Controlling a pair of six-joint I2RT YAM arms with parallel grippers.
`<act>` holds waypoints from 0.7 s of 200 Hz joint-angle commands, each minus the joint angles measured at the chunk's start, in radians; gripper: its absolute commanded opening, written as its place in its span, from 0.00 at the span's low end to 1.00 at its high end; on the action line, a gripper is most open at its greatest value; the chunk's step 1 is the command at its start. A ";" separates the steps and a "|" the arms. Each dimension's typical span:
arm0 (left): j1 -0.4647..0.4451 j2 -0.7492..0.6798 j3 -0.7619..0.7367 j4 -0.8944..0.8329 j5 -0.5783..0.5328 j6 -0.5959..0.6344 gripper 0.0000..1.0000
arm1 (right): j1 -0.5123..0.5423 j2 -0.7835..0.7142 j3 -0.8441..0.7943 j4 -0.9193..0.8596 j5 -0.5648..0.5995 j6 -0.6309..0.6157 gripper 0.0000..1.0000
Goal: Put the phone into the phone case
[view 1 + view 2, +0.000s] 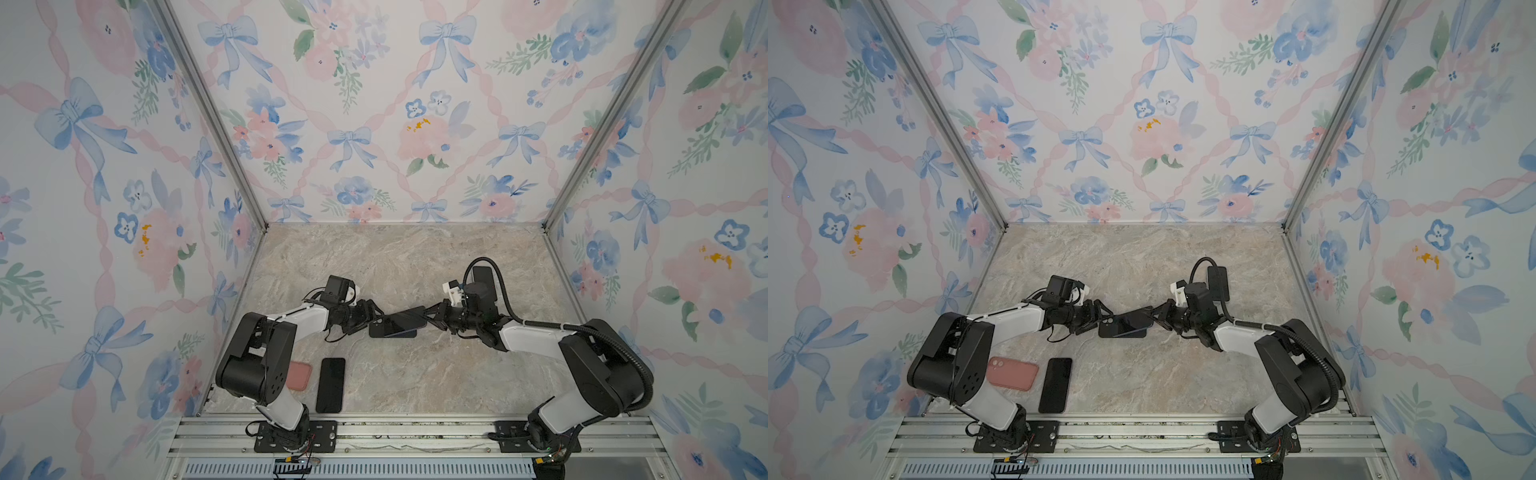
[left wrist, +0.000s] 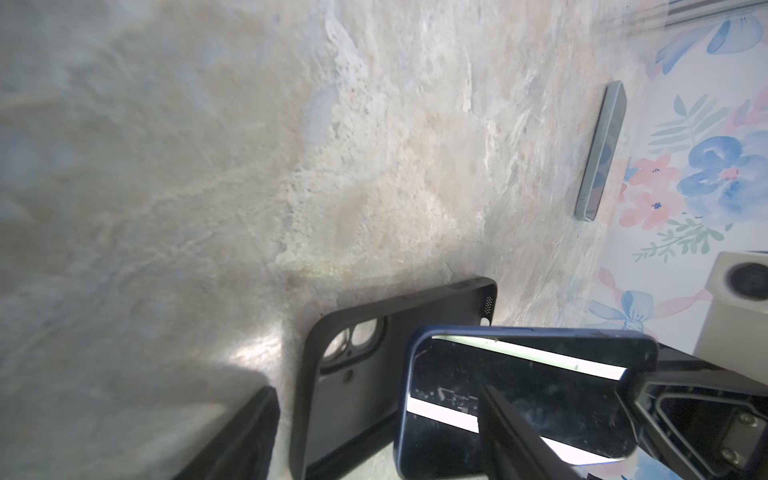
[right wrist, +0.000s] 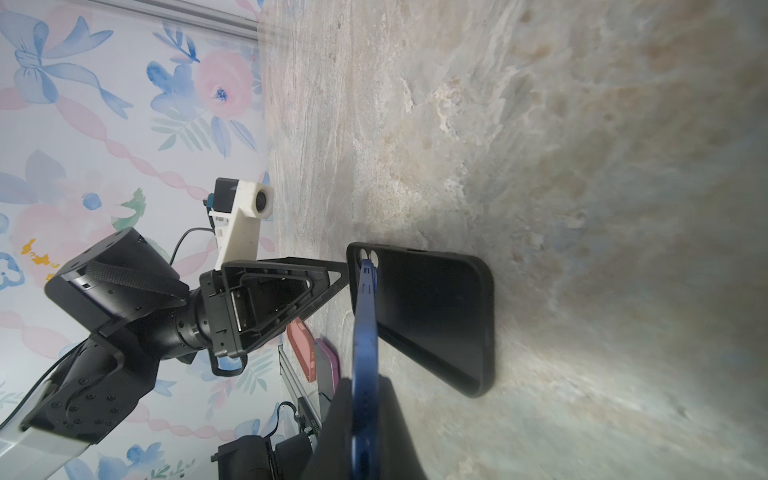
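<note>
Finds the phone (image 1: 402, 321) raised off the table (image 1: 415, 266) at one end, screen up, clamped by its right-hand end between the tightly closed fingers of the right gripper (image 1: 429, 316). Sets it slantwise over the phone case (image 1: 376, 331), flat on the table and open side up directly beneath. Shows both long axes running along the line between the two grippers, close to parallel but slightly skewed in both top views. Puts the phone's free end low over the camera-cutout end of the case, and its gripped end higher, out past the case's opposite end. Cannot tell whether the low end touches the case wall (too close to call in the right wrist view).

Places the left gripper (image 1: 372, 320) at that cutout end, fingers spread wide and holding nothing, the case's end seemingly lying between them in the left wrist view. Judges the left gripper the nearer to the case, the right the only one with the phone. Calls next, probably, for squaring the phone to the case and swinging the raised end down, the left fingers being free to steady the case against sliding.

Notes a spare black phone (image 1: 331, 384) and a pink case (image 1: 1013, 373) at the front left, well apart from the work, plus another phone (image 2: 600, 153) farther back beside the right arm
</note>
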State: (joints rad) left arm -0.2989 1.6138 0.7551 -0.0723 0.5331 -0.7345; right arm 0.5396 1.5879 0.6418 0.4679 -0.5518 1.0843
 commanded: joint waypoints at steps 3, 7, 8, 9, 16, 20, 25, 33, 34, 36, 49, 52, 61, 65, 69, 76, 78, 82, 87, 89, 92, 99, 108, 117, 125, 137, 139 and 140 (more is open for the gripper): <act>-0.008 0.011 -0.011 0.026 0.029 0.004 0.77 | 0.015 0.031 0.049 0.058 -0.037 0.012 0.02; -0.009 0.011 -0.011 0.027 0.030 0.004 0.77 | 0.015 0.036 0.051 0.055 -0.038 0.011 0.02; -0.009 0.011 -0.011 0.028 0.030 0.004 0.77 | 0.015 0.037 0.052 0.054 -0.039 0.011 0.02; -0.009 0.011 -0.011 0.028 0.031 0.004 0.77 | 0.016 0.038 0.053 0.054 -0.039 0.011 0.02; -0.012 0.011 -0.011 0.030 0.032 0.003 0.76 | 0.016 0.045 0.057 0.049 -0.040 0.010 0.02; -0.014 0.011 -0.011 0.031 0.033 0.003 0.77 | 0.016 0.048 0.060 0.044 -0.041 0.007 0.02; -0.014 0.011 -0.011 0.033 0.034 0.002 0.77 | 0.017 0.051 0.063 0.037 -0.040 0.002 0.02; -0.015 0.010 -0.011 0.035 0.034 0.000 0.76 | 0.018 0.055 0.068 0.023 -0.040 -0.005 0.02; -0.015 0.010 -0.011 0.035 0.034 0.000 0.77 | 0.018 0.055 0.069 0.021 -0.040 -0.006 0.02; -0.016 0.009 -0.011 0.035 0.034 0.000 0.77 | 0.017 0.056 0.070 0.018 -0.040 -0.006 0.02; -0.017 0.006 -0.044 0.040 0.034 -0.004 0.76 | 0.017 0.061 0.073 0.003 -0.038 -0.015 0.02; -0.019 0.007 -0.046 0.040 0.035 -0.004 0.77 | 0.017 0.061 0.073 0.000 -0.037 -0.016 0.02; -0.020 0.007 -0.048 0.042 0.036 -0.004 0.77 | 0.017 0.062 0.074 -0.005 -0.037 -0.020 0.02; -0.019 0.007 -0.048 0.042 0.036 -0.004 0.76 | 0.017 0.062 0.074 -0.008 -0.037 -0.021 0.02; -0.019 0.009 -0.050 0.043 0.036 -0.005 0.76 | 0.018 0.061 0.074 -0.009 -0.037 -0.023 0.02; -0.019 0.009 -0.050 0.043 0.037 -0.002 0.76 | 0.017 0.062 0.075 -0.012 -0.035 -0.024 0.02; -0.019 0.010 -0.051 0.044 0.037 -0.004 0.76 | 0.018 0.062 0.075 -0.013 -0.034 -0.025 0.02; -0.019 0.009 -0.051 0.045 0.037 -0.003 0.76 | 0.017 0.062 0.075 -0.015 -0.033 -0.026 0.02; -0.020 0.010 -0.052 0.045 0.039 -0.003 0.76 | 0.016 0.062 0.075 -0.019 -0.031 -0.029 0.02; -0.020 0.009 -0.052 0.045 0.039 -0.004 0.76 | 0.016 0.061 0.075 -0.021 -0.030 -0.031 0.02; -0.020 0.009 -0.053 0.045 0.039 -0.004 0.76 | 0.016 0.062 0.075 -0.023 -0.030 -0.032 0.02; -0.022 0.007 -0.054 0.046 0.039 -0.003 0.76 | 0.014 0.085 0.075 -0.027 -0.026 -0.037 0.02; -0.022 0.005 -0.056 0.047 0.039 -0.003 0.76 | 0.014 0.091 0.075 -0.032 -0.021 -0.043 0.02; -0.023 0.005 -0.058 0.048 0.038 -0.004 0.76 | 0.010 0.094 0.074 -0.033 -0.020 -0.044 0.02; -0.023 0.005 -0.059 0.049 0.039 -0.005 0.76 | 0.008 0.101 0.075 -0.029 -0.020 -0.044 0.02; -0.023 0.003 -0.062 0.052 0.041 -0.005 0.76 | 0.004 0.112 0.072 -0.011 -0.018 -0.040 0.01; -0.023 0.003 -0.062 0.052 0.041 -0.006 0.76 | 0.004 0.114 0.071 -0.008 -0.019 -0.039 0.02; -0.024 0.003 -0.063 0.052 0.041 -0.006 0.76 | 0.003 0.115 0.070 -0.005 -0.018 -0.038 0.01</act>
State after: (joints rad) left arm -0.3130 1.6131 0.7189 0.0006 0.5629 -0.7376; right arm 0.5442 1.6714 0.6937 0.4564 -0.5690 1.0691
